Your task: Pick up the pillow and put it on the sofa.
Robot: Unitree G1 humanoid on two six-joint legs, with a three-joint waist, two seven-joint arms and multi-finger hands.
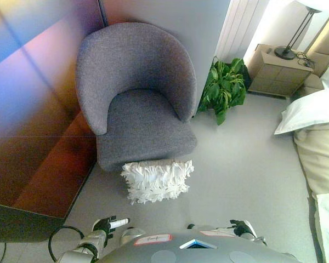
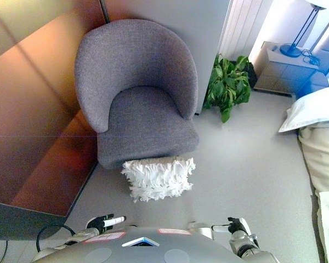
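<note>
Pillow (image 1: pixel 157 181) sits center-low against the sofa (image 1: pixel 137 93); both hands, left hand (image 1: pixel 107 224) and right hand (image 1: pixel 242 227), relaxed and empty at the bottom, so I'd scoop from 2 sides.

The potted plant (image 1: pixel 225 87) sits on the grey floor (image 1: pixel 247 170) in the corner, and pretty much everything else fans out from it. Just behind it there's a white pleated curtain (image 1: pixel 238 27), and off to its right a beige nightstand (image 1: pixel 277 71) with a dark lamp (image 1: pixel 293 38) on top. Further right of the plant and nearer the camera, a bed (image 1: pixel 321 148) pokes in with a white bed pillow (image 1: pixel 312 109), while a reddish-brown wall panel (image 1: pixel 33 109) runs well off to its left.
</note>
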